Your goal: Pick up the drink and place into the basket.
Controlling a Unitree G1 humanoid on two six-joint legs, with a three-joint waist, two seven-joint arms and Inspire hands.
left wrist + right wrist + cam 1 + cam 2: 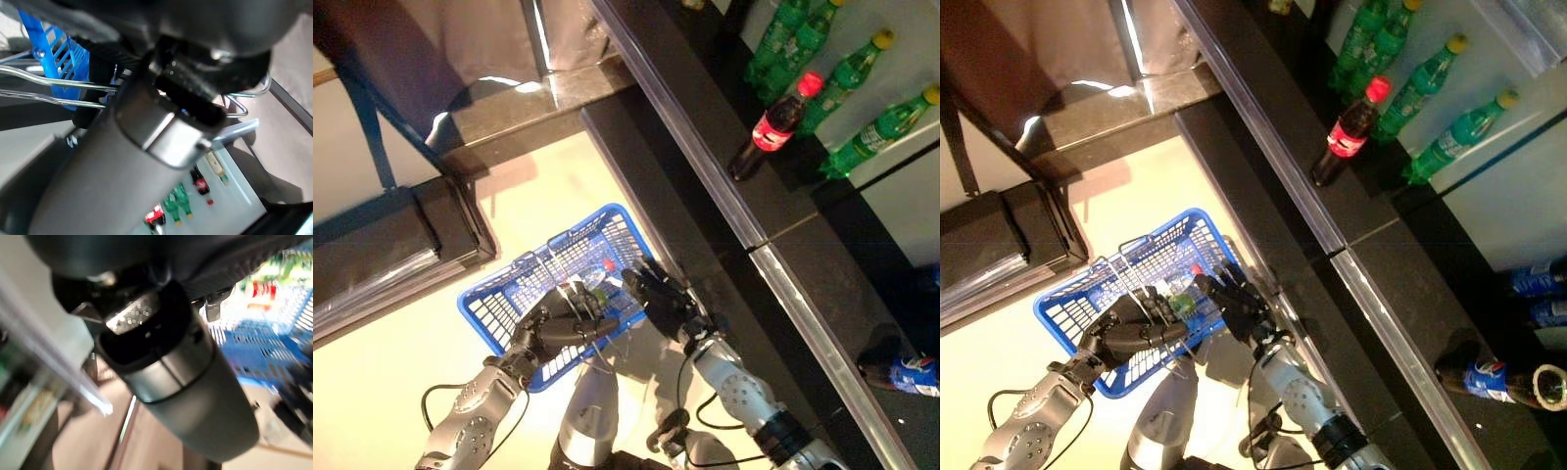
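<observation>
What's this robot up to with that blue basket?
It is putting a drink into a blue basket. Its left hand is curled round the basket's wire handle, holding it above the floor. A clear bottle with a red cap lies in the basket, beside the right hand, whose fingers reach over the rim. Green bottles and a cola bottle stand on the shelf.
</observation>
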